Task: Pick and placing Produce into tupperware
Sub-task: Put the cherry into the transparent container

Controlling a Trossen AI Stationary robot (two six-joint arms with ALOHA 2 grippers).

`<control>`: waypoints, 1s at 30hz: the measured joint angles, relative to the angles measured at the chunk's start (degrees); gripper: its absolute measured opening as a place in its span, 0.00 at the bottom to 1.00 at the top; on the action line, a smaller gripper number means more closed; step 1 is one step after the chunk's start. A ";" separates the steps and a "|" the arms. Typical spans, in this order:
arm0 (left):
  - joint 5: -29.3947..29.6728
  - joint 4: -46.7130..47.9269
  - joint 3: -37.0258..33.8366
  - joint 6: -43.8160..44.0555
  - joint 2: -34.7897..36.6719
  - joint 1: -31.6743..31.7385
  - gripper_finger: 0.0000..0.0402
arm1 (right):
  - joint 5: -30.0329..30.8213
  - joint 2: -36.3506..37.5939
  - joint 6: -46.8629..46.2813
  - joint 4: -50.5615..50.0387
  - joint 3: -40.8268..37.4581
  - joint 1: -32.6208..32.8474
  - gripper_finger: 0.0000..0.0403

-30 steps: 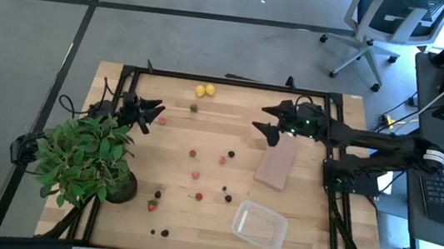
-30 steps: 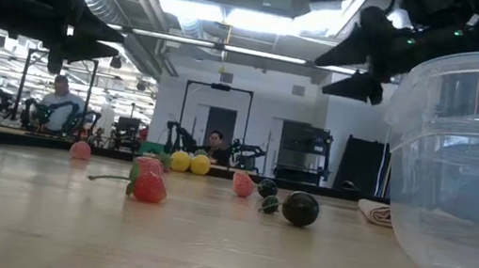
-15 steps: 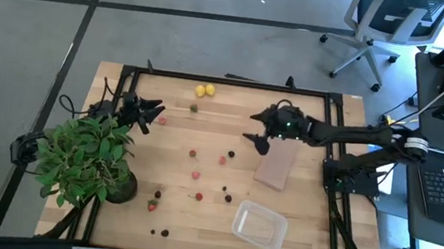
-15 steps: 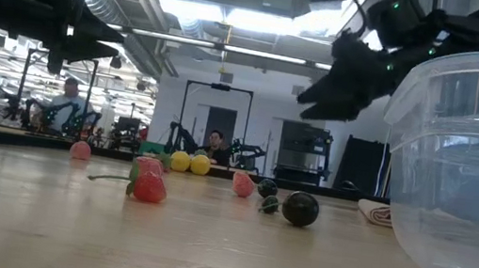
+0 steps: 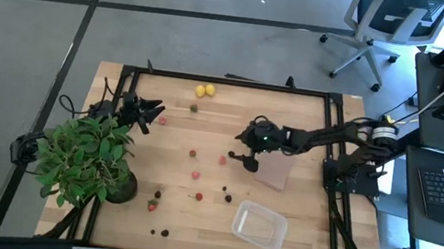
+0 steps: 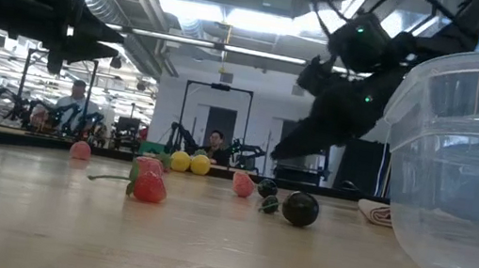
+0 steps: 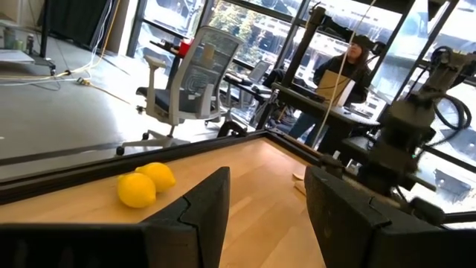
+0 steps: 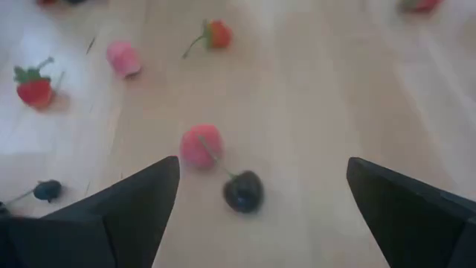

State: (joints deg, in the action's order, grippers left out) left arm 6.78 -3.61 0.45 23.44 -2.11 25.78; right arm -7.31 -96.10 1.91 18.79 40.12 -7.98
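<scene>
Tupperware (image 5: 259, 226): nothing inside, on the surface (image 5: 179, 136).
Fruit (image 5: 196, 174): scattered loose on the surface.
Right claw (image 5: 242, 148): spread wide above a dark berry (image 8: 243, 190).
Left claw (image 5: 149, 114): partly parted, gripping nothing.

Colours on my table right now

I'm seeing red strawberries (image 5: 199, 196), dark berries (image 5: 228, 198), two yellow lemons (image 5: 205, 91), a clear tupperware (image 5: 259, 226), a pinkish-beige folded cloth and a green plant (image 5: 84, 159).

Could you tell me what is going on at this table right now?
The right gripper is open and reaching out over the middle of the table, above a pink berry and a dark berry, holding nothing. The left gripper waits at the far left beside the potted plant, also empty. Fruit pieces lie scattered on the wood, and the clear container near the front edge holds none.
</scene>
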 joint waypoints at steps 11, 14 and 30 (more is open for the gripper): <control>-0.01 0.25 0.02 0.02 -0.02 0.02 0.41 | 0.74 -11.01 2.48 -6.06 6.86 0.82 0.88; 0.00 0.25 0.00 0.02 -0.02 0.02 0.41 | 0.97 -11.37 3.32 -5.99 6.88 0.80 0.80; -0.01 0.21 0.00 0.00 0.00 0.01 0.41 | 1.88 -11.58 2.88 -6.45 6.86 0.24 0.37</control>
State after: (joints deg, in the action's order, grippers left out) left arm 6.77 -3.40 0.45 23.44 -2.11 25.79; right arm -5.43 -107.68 4.80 12.34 46.98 -7.75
